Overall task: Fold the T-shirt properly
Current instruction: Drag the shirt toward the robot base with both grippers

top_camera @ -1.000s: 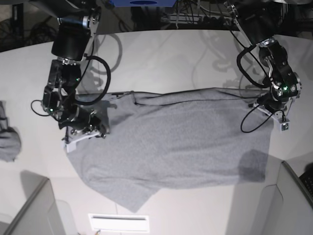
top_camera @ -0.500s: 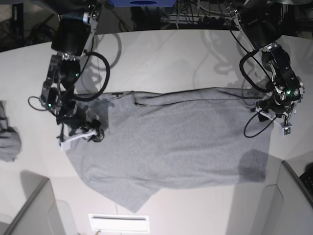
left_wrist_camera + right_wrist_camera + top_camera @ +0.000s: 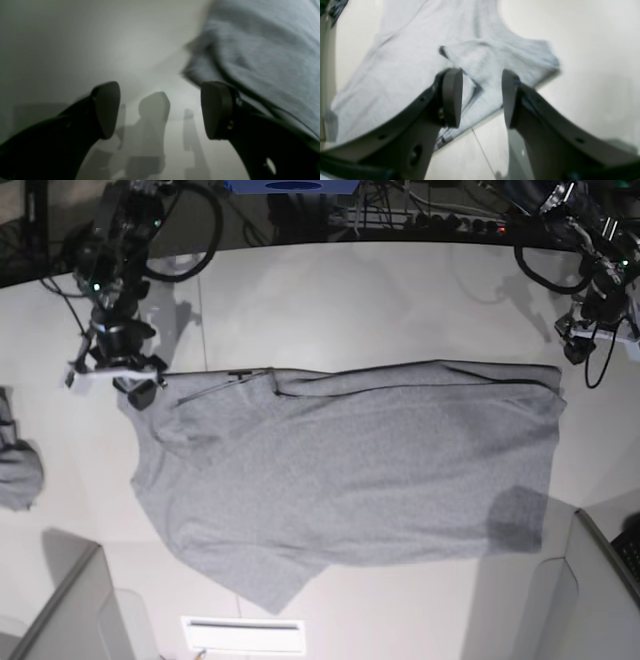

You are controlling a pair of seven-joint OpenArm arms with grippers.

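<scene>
The heather-grey T-shirt (image 3: 350, 470) lies flat across the middle of the white table (image 3: 380, 300), its plain side up and a sleeve pointing to the near left. My right gripper (image 3: 138, 385) hovers open at the shirt's far left corner. The right wrist view has its fingers (image 3: 452, 97) apart above the T-shirt (image 3: 407, 62), holding nothing. Beyond the shirt's far right corner, my left gripper (image 3: 578, 345) is raised and open. Only bare table shows between its pads (image 3: 107, 110) in the left wrist view, where the T-shirt (image 3: 262, 45) lies to the upper right.
A small grey cloth lump (image 3: 18, 470) sits at the table's left edge. A white strip (image 3: 242, 635) lies at the near edge. Grey panels stand at the near left corner (image 3: 70, 610) and near right corner (image 3: 590, 590). Cables run along the back.
Both grippers were shut on the shirt's far corners. They have opened, let go, and drawn up and outward toward the back. The shirt stays flat.
</scene>
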